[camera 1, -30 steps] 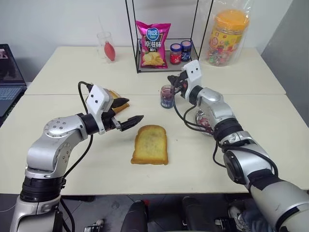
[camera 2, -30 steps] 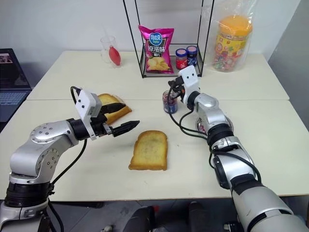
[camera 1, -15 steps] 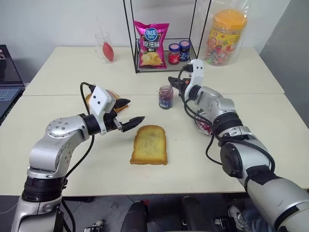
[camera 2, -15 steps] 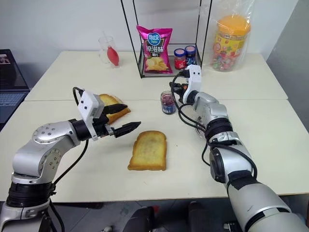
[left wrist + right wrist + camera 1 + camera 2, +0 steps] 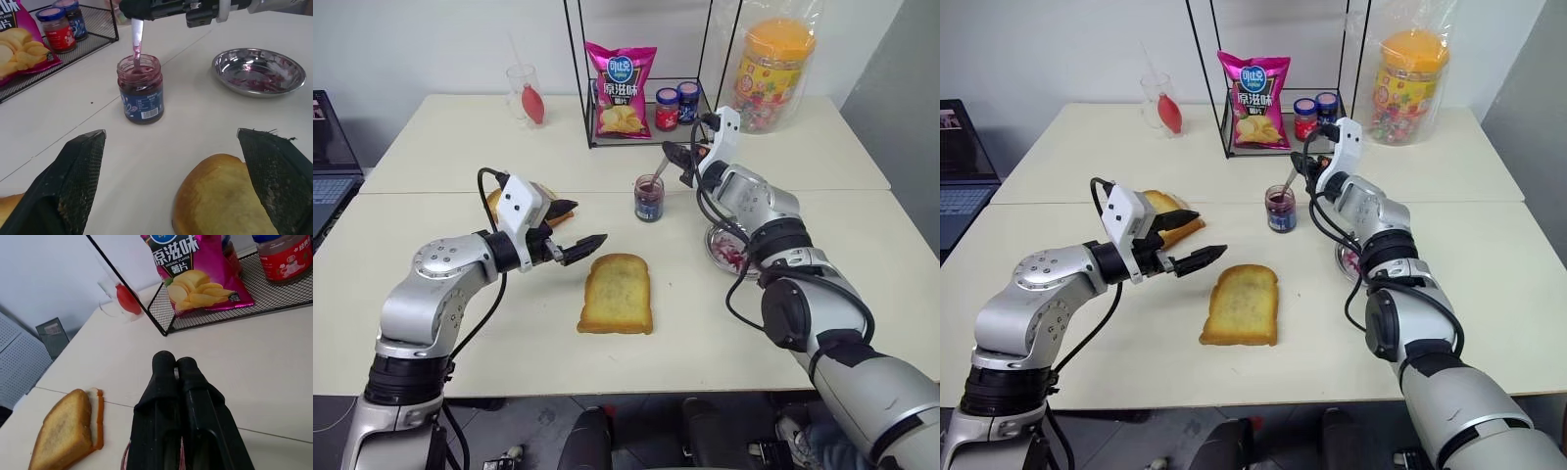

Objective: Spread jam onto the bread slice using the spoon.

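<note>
The jam jar (image 5: 649,199) stands open at mid-table, dark red paste inside. My right gripper (image 5: 681,159) is shut on the handle of the silver spoon (image 5: 137,36), a little above and to the right of the jar. The spoon slants down with its jam-smeared tip in the jar mouth. Nearer to me lies the bread slice (image 5: 616,293), flat on the table with its golden crust showing. Left of the slice, well above the table, my left gripper (image 5: 578,227) hovers open and holds nothing.
A shallow steel dish (image 5: 729,250) smeared with jam sits right of the jar. More bread (image 5: 544,201) lies behind the left gripper. At the back stand a wire rack (image 5: 641,132) with a chips bag and two small jars, a candy tub (image 5: 773,73) and a cup (image 5: 525,91).
The right gripper has rolled and drawn back to the right of the jar, so the spoon now slants into the jar mouth. The left arm has stayed still.
</note>
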